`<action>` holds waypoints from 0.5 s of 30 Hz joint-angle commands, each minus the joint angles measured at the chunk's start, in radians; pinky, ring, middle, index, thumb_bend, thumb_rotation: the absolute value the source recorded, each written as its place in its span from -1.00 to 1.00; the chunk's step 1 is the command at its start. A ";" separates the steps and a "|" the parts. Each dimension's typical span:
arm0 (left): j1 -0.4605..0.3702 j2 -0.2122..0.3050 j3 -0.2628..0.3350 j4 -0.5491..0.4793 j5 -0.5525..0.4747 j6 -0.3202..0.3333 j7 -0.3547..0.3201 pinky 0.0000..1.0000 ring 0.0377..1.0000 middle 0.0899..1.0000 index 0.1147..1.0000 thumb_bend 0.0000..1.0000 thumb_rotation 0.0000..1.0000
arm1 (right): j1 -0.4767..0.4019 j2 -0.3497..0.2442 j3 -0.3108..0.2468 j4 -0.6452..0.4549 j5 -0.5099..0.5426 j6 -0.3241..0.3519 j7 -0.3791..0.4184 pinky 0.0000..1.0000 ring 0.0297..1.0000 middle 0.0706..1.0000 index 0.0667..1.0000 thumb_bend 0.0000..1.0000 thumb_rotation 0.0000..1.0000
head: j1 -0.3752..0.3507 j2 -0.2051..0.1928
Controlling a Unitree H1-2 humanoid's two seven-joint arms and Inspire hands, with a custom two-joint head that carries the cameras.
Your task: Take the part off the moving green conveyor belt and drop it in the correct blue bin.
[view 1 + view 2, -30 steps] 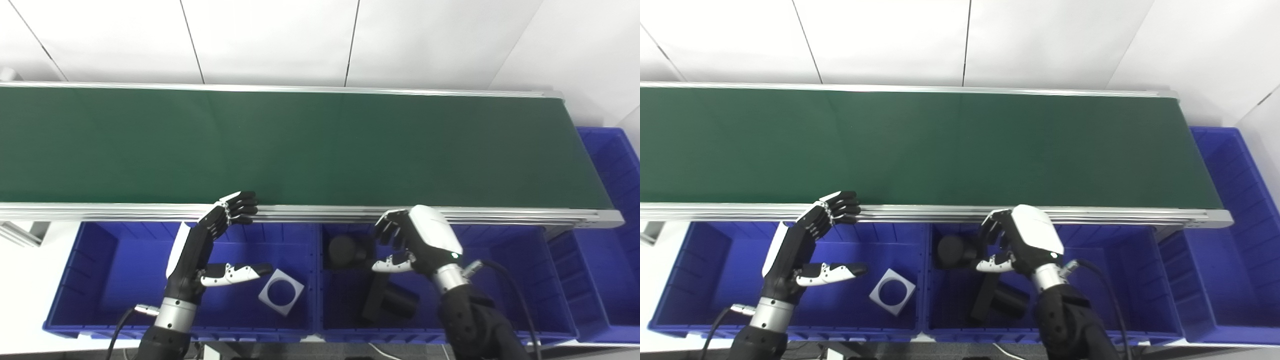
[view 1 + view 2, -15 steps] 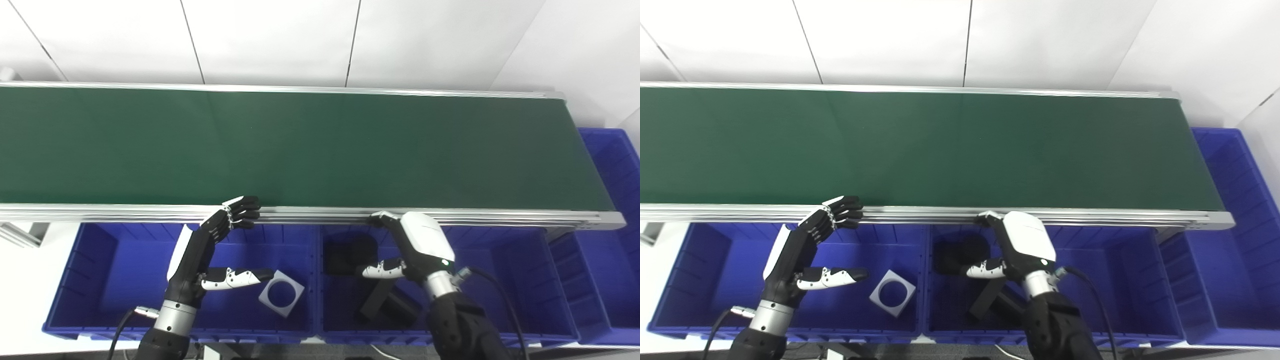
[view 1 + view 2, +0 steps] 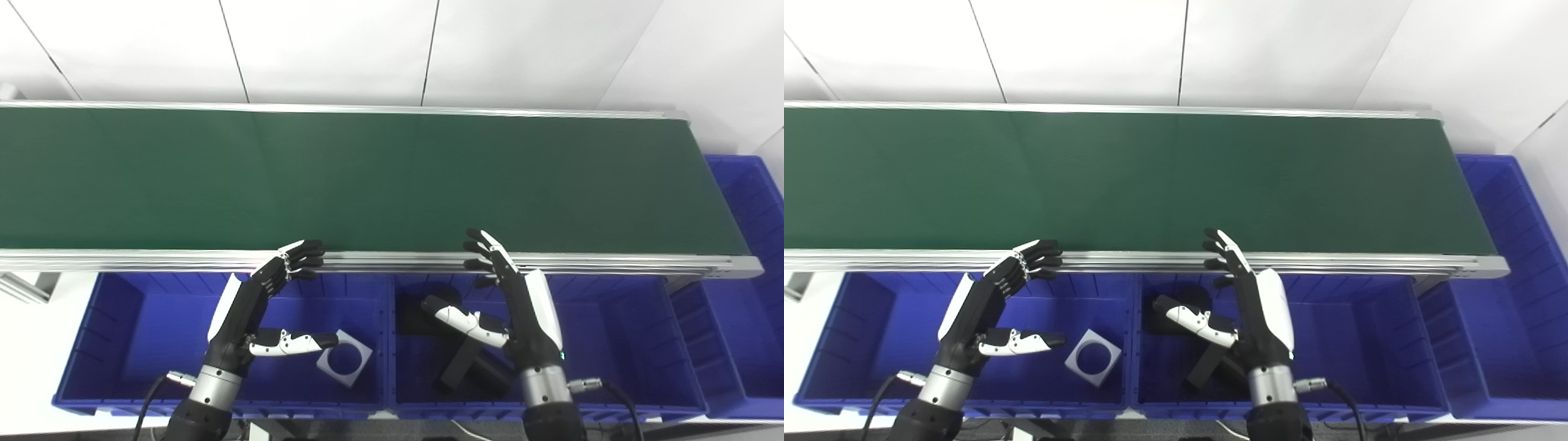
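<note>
Here the belt runs bare from left to right, with no part showing on its green surface. The right hand hangs over the middle bin, fingers spread and straight, reaching up to the belt's near rail; its thumb juts left and it holds nothing. Under it in that bin lie black parts: a dark block near the far wall and a longer piece below the thumb, partly hidden by the hand. The left hand hangs over the left bin, fingers apart and empty, tips at the rail, thumb pointing right. A grey square plate with a round hole lies in the left bin, just beside that thumb. Another bin sits past the belt's right end.
</note>
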 commanded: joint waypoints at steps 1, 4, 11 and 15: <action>-0.021 -0.003 0.007 -0.025 -0.006 -0.026 -0.026 0.41 0.53 0.58 0.59 0.70 -0.41 | 0.003 -0.004 0.003 -0.012 0.060 -0.078 0.021 0.31 0.50 0.62 0.82 0.39 0.06 | 0.003 -0.003; -0.030 -0.004 0.010 -0.017 -0.015 -0.026 -0.052 0.44 0.56 0.61 0.62 0.71 -0.39 | 0.011 -0.017 0.005 -0.005 0.125 -0.063 0.062 0.43 0.58 0.69 0.90 0.43 0.17 | 0.009 -0.007; -0.041 -0.020 0.024 0.015 -0.002 -0.026 -0.070 0.45 0.56 0.62 0.62 0.73 -0.35 | 0.027 -0.024 -0.010 0.024 0.206 -0.065 0.094 0.43 0.61 0.73 0.93 0.38 -0.02 | 0.043 -0.050; -0.036 -0.031 0.033 0.025 0.000 -0.027 -0.066 0.45 0.56 0.62 0.61 0.72 -0.37 | 0.040 -0.024 -0.011 0.045 0.205 -0.096 0.088 0.42 0.60 0.71 0.89 0.34 -0.04 | 0.048 -0.072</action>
